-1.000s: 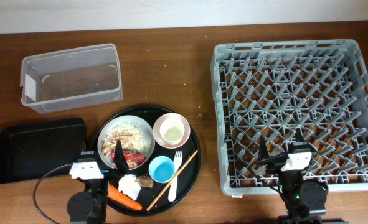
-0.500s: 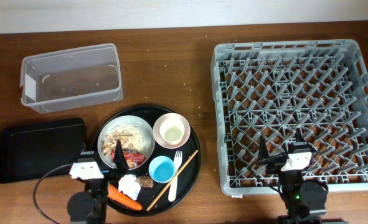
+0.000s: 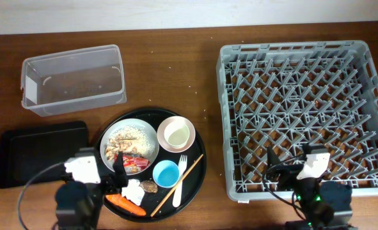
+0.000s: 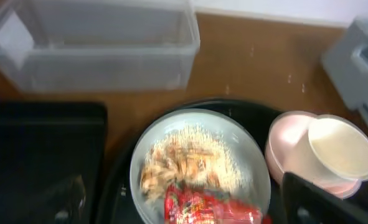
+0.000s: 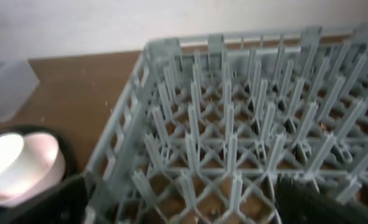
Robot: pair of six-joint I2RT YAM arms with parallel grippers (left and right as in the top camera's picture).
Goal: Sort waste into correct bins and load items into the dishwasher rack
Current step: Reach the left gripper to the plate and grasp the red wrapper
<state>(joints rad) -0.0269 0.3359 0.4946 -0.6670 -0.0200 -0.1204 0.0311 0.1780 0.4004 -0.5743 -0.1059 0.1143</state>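
From above, you have the clear tub [image 3: 71, 53] at the far left of the surface. The flat black tray [image 3: 38, 153] lies nearer you, with the round black tray [image 3: 200, 153] just right of it. That round tray carries:

- the plate [image 3: 148, 130], with rice and scraps [image 3: 130, 137] on it and the red wrapper [image 3: 135, 163] at its near edge
- the pink bowl [image 3: 165, 124], with the white cup [image 3: 178, 135] inside
- the blue cup [image 3: 166, 173], the fork [image 3: 179, 176] and a wooden stick [image 3: 165, 200]
- the tissue [image 3: 133, 189], brown lump [image 3: 149, 186] and carrot [image 3: 128, 204] along the near rim

The rack [image 3: 291, 48] (the biggest thing here) fills the right side. Your left gripper [image 3: 105, 169] sits at the plate's near-left edge and your right gripper [image 3: 291, 160] over the rack's near edge.

Left wrist view: the fingers [image 4: 320, 199] are spread wide and grip nothing, with the wrapper low between them. The picture is smeared, so the beige heap is probably the rice.

Right wrist view: the fingers [image 5: 324, 199] are wide apart too, empty, above the rack's pegs, and the pink bowl shows at the left edge.
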